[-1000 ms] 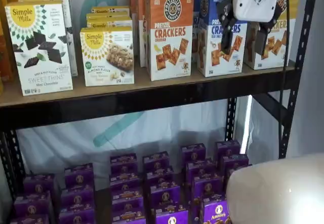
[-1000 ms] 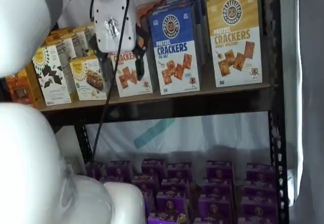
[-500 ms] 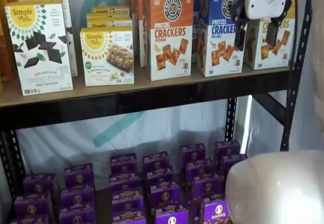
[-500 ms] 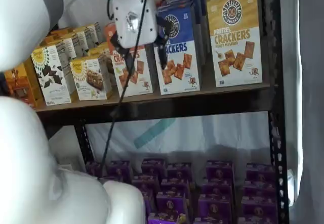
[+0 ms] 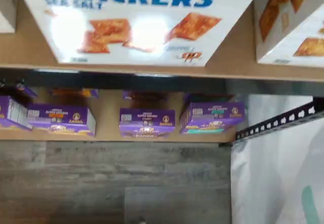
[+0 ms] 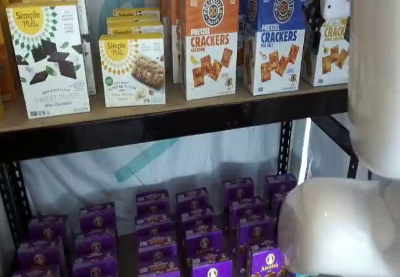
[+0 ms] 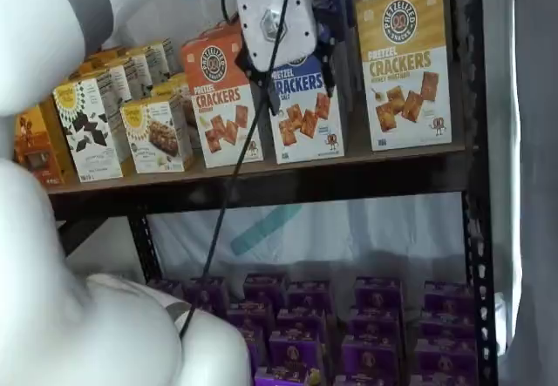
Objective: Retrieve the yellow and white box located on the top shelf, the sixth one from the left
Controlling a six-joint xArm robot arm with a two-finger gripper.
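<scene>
Wrist view: I'm over the blue sea-salt carton (image 5: 136,21), so I'd shift toward the black upright (image 5: 283,120).

In a shelf view, the yellow and white box (image 7: 405,64) stands rightmost on the top shelf (image 7: 261,186); my gripper (image 7: 296,79), spread and empty, fronts its blue neighbour.

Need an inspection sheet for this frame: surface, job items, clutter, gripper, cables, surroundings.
Surface: top shelf, tan board with black front edge, fully stocked.
Job's things: yellow and white box upright at the shelf's right end, untouched.
Clutter: blue cracker box, orange cracker box, Simple Mills boxes alongside; purple boxes below.
Gripper: gripper open, empty, in front of the blue cracker box, short of the target.
Cables: black cable hangs from the gripper across the shelf front.
Surroundings: black perforated upright, white backdrop sheet.
</scene>
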